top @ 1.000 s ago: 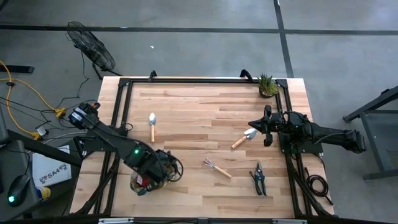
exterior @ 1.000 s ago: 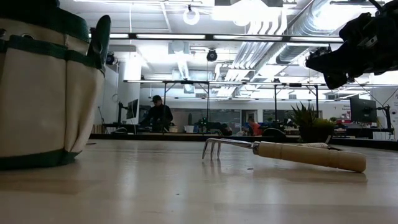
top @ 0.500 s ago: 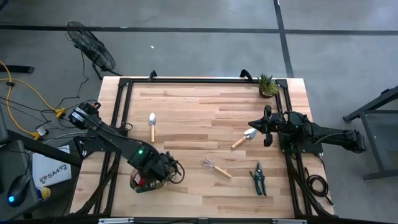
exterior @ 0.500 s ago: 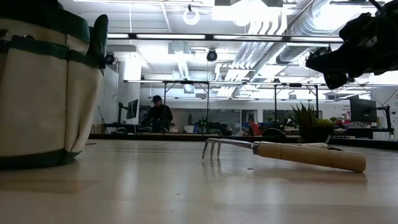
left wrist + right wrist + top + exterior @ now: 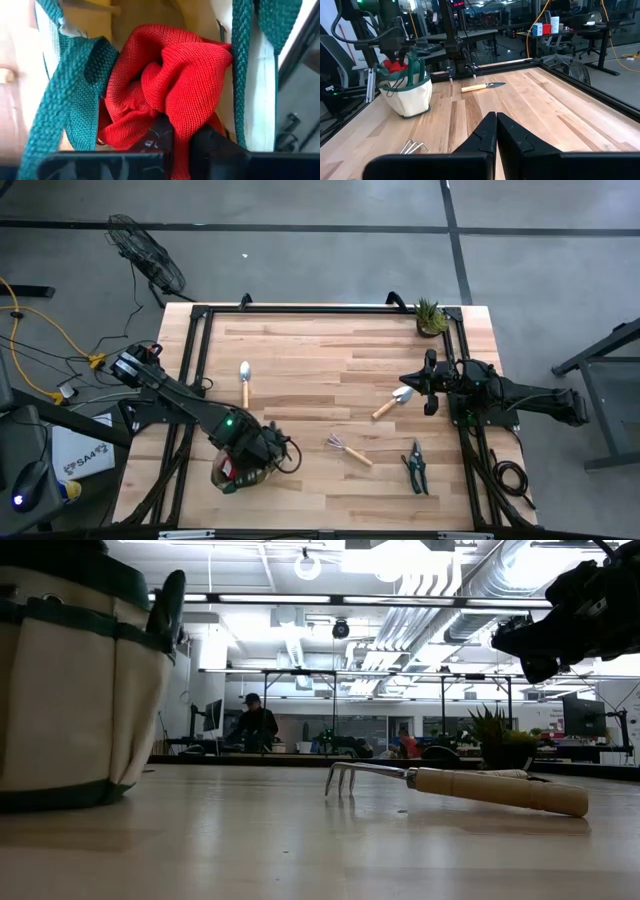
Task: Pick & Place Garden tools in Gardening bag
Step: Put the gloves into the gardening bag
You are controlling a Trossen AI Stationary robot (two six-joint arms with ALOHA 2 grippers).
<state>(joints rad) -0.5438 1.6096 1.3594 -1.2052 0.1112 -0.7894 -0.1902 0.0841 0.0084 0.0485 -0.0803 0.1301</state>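
Red cloth (image 5: 170,85) in left gripper (image 5: 181,136)

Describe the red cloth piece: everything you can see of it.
The red cloth piece is a knitted fabric, bunched into thick folds. It sits in the open mouth of the gardening bag, between the bag's dark green woven straps and beige canvas walls. The left gripper is shut on its lower fold. From above, only a small red patch shows at the bag, near the table's front left; the right wrist view shows it poking above the rim.
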